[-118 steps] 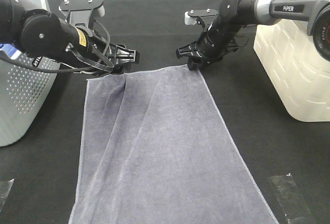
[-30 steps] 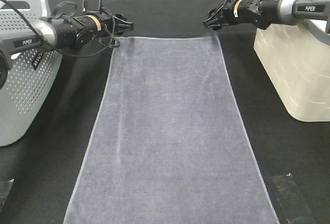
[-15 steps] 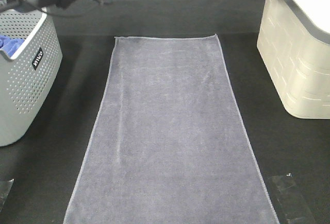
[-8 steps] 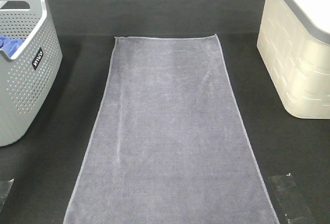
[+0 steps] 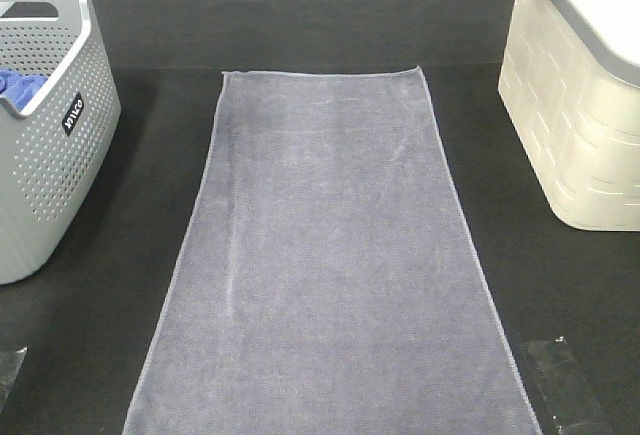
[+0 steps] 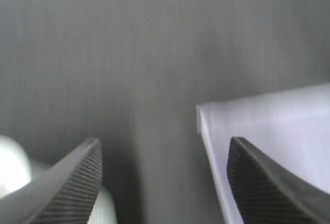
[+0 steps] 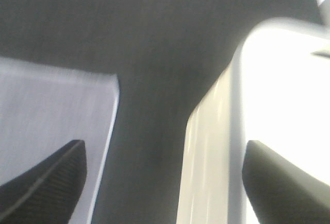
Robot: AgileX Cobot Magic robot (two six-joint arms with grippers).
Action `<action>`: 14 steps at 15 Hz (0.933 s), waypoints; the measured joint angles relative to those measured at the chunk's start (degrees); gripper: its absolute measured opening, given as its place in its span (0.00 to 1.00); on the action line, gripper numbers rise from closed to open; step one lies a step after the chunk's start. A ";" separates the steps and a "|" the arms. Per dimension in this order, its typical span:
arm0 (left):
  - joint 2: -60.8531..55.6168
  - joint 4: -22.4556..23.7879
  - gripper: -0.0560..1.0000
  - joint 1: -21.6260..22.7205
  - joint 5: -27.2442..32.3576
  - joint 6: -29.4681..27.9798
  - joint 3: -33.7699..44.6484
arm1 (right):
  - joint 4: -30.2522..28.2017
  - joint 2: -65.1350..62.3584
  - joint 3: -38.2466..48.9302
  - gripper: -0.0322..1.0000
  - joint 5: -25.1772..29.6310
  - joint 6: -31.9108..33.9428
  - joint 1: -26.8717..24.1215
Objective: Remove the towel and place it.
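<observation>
— Two far corners are what you check: the towel lies flat and full length on the black table, midway between the grey basket and the cream bin. Its near end runs out of the overhead view.

— Hands?

— Left gripper stands spread wide, nothing between its ribbed fingers; a towel corner shows below it. Right gripper likewise released and empty, over the dark strip between towel edge and bin wall. Neither touches cloth.

— So the step?

— Placing looks finished, I'd judge. To end well, lift straight and keep your fingertips off the hem, or you'll drag a wrinkle in.

— Room?

— Bare table beyond the far hem, open lanes along both long edges. The right lane is tighter at the bin's wall; the basket's rim crowds the left.
</observation>
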 joint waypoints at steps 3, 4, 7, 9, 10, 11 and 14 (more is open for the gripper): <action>-2.41 -0.23 0.68 0.00 8.31 3.67 0.00 | 6.76 -2.98 0.00 0.79 11.86 -4.30 0.06; -3.15 -0.63 0.68 0.00 8.48 4.41 0.00 | 7.85 -3.72 0.00 0.79 15.93 -4.35 0.06; -9.74 -2.35 0.68 0.00 8.59 5.33 4.01 | 10.14 -6.99 0.63 0.79 19.08 -5.84 0.06; -17.07 -1.55 0.68 0.00 8.54 5.33 12.49 | 13.24 -10.83 3.27 0.79 19.14 -6.93 0.06; -21.60 -1.20 0.68 0.00 8.54 5.33 17.65 | 14.78 -13.69 5.44 0.79 19.14 -7.28 0.06; -25.90 -1.15 0.68 0.00 8.65 5.33 23.15 | 16.21 -17.07 8.71 0.79 19.14 -7.62 0.06; -43.83 -1.38 0.68 0.00 8.77 3.38 42.00 | 17.88 -30.65 23.26 0.79 19.14 -7.62 0.06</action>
